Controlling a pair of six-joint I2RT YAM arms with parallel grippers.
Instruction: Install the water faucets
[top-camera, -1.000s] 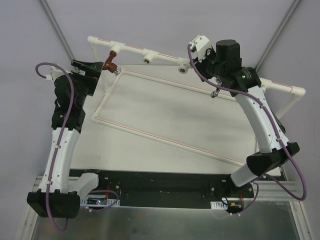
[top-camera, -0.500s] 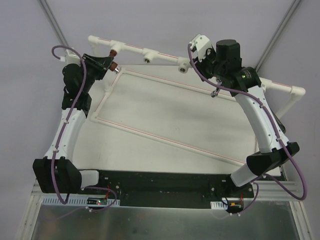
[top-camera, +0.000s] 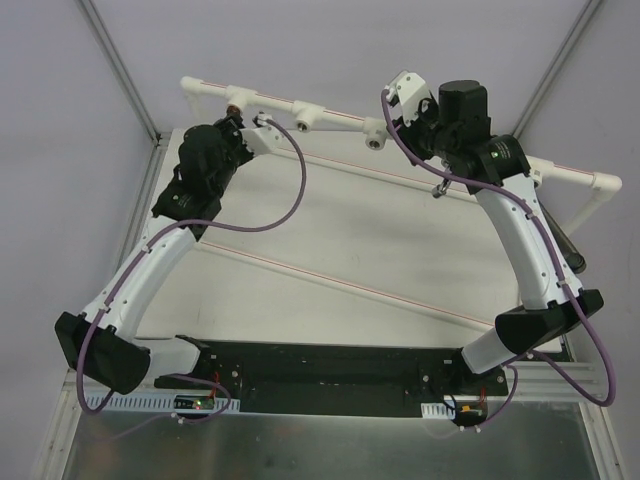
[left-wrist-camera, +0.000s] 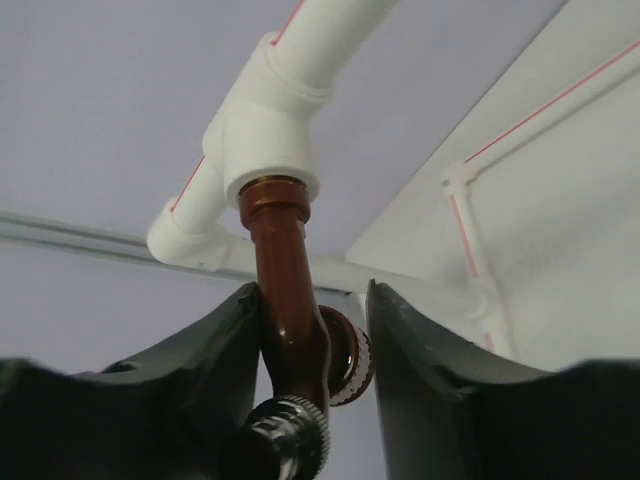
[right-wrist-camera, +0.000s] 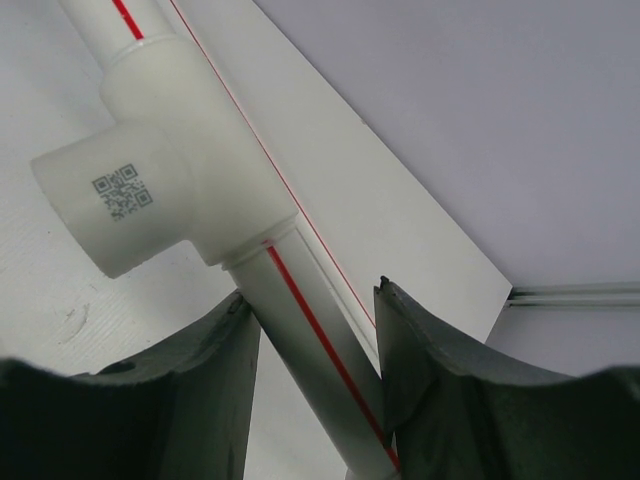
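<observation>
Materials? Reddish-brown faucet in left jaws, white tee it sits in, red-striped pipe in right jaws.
Reddish-brown faucet: glossy, likely coated metal, plastic not ruled out; knurled silver collar looks metal. White tee fitting: matte moulded plastic, brass-coloured socket ring. Red-striped white pipe: same matte plastic, it seems.

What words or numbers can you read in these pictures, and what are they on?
No words or numbers can be read anywhere.
A square code of black dots, not letters, is printed on the white tee fitting.
The white pipe carries only a red stripe.
</observation>
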